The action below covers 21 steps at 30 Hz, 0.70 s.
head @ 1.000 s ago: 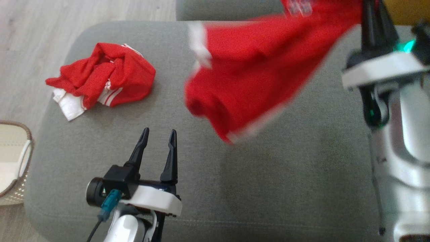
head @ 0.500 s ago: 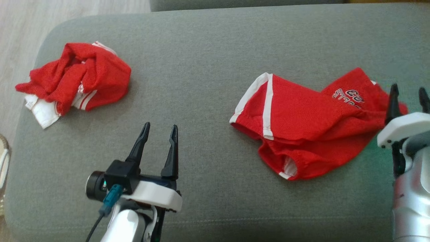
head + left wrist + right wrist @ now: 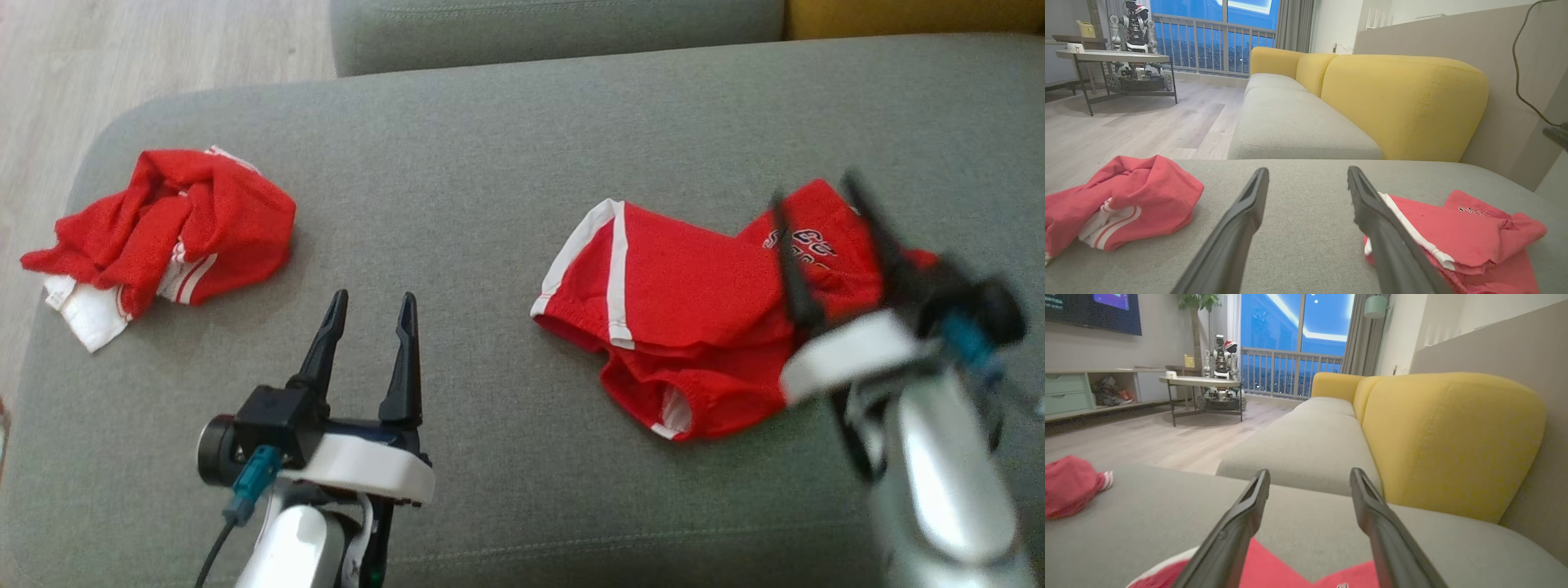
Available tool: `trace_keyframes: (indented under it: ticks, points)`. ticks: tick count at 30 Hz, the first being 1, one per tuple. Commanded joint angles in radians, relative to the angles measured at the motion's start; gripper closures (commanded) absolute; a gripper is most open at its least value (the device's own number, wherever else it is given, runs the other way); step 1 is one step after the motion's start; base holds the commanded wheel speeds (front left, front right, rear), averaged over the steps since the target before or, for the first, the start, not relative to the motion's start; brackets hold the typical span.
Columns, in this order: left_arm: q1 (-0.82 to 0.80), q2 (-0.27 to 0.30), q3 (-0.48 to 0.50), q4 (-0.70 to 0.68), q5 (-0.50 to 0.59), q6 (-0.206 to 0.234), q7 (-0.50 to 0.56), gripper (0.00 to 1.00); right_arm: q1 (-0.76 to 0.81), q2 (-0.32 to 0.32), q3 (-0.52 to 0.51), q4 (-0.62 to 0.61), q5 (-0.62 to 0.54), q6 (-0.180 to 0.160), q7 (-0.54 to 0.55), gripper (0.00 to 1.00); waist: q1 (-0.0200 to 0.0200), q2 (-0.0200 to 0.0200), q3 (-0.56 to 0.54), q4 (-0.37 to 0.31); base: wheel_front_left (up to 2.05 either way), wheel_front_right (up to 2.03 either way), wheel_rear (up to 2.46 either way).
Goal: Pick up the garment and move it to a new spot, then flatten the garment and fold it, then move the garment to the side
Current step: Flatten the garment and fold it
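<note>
The garment (image 3: pixel 694 310), red shorts with white side stripes and a printed logo, lies rumpled on the right half of the grey cushion (image 3: pixel 490 180); it also shows low in the left wrist view (image 3: pixel 1453 237) and the right wrist view (image 3: pixel 1274 571). My right gripper (image 3: pixel 812 192), blurred by motion, hovers open over the garment's right part, holding nothing (image 3: pixel 1310 473). My left gripper (image 3: pixel 373 298) stands open above bare cushion, left of the garment, nothing between its fingers (image 3: pixel 1307 171).
A second red and white garment (image 3: pixel 163 237) lies crumpled at the cushion's left end, near the edge. Wooden floor (image 3: pixel 122 49) lies beyond that edge. A yellow backrest (image 3: pixel 1404 102) rises behind the seat, and a low table (image 3: pixel 1200 380) stands across the room.
A second ago my right gripper held the garment up in the air; it has since opened and the garment dropped onto the cushion. The right gripper then swung left over it. The camera shifted too.
</note>
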Motion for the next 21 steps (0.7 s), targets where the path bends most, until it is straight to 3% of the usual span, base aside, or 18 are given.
trace_keyframes:
  ticks: [1,5,11,15,21]
  points:
    - [-0.024,0.001,0.029,-0.038,-0.005,0.005,-0.005,0.0,0.018,0.005,0.047,-0.06,0.011,0.0,-0.01,0.0,0.0,0.0,-0.004,-0.003,0.0,0.0,0.0]
    - [-0.01,0.001,0.022,-0.034,-0.008,0.006,-0.005,0.0,0.109,0.005,0.123,-0.119,0.032,0.0,-0.009,0.0,0.0,0.0,0.002,-0.007,0.0,0.0,0.0]
    - [-0.012,0.001,0.01,-0.018,0.0,-0.002,-0.005,0.0,0.115,0.003,0.209,-0.111,0.036,0.0,0.005,0.0,0.0,0.0,0.026,0.008,0.0,0.0,0.0]
    - [-0.024,0.001,0.004,-0.007,0.005,-0.008,-0.005,0.0,0.095,-0.003,0.261,-0.064,0.042,0.0,0.023,0.0,0.0,0.0,0.044,0.035,0.0,0.0,0.0]
    - [-0.036,0.001,-0.01,0.005,-0.002,-0.004,-0.005,0.0,0.062,-0.002,0.26,0.048,0.058,0.0,0.043,0.0,0.0,0.0,0.065,0.08,0.0,0.0,0.0]
